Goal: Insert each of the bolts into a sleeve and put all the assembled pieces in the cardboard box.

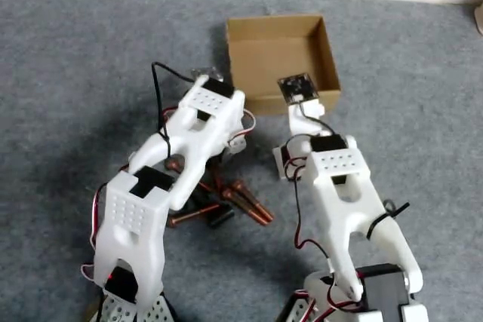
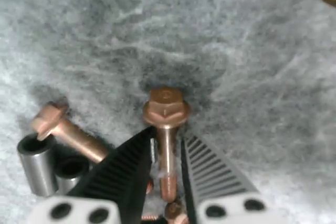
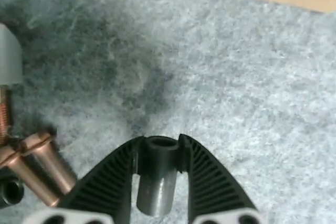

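A grey carpet [image 1: 68,73] covers the table, and we see two white arms bent over it side by side. The left arm [image 1: 189,133] leans to the far right from the near-left corner. The right arm [image 1: 343,186] runs from the near edge towards the far side. The cardboard box [image 1: 275,54] sits open on the far side of the carpet, in the middle. It has nothing in it that we can see. The left arm's wrist is just left of the box's near-left corner, and the right arm's wrist stands against its near wall.

From the left wrist we see the left gripper [image 2: 167,145] clenched on the shank of a copper-coloured bolt [image 2: 167,111]. The bolt's flanged hex head juts out past the fingertips, above the carpet. From the right wrist we see the right gripper [image 3: 160,150] grasping a dark grey sleeve [image 3: 157,182]. The sleeve stands lengthwise between the jaws, with its open mouth level with their tips. A strip of the box's wall lies beyond it.

The loose bolts [image 1: 245,201] lie in a heap on the carpet between the two arms, partly under the left arm. Among them are the loose sleeves [image 1: 220,218], which are dark. Two of these sleeves lie side by side next to a lying bolt, near the left gripper.
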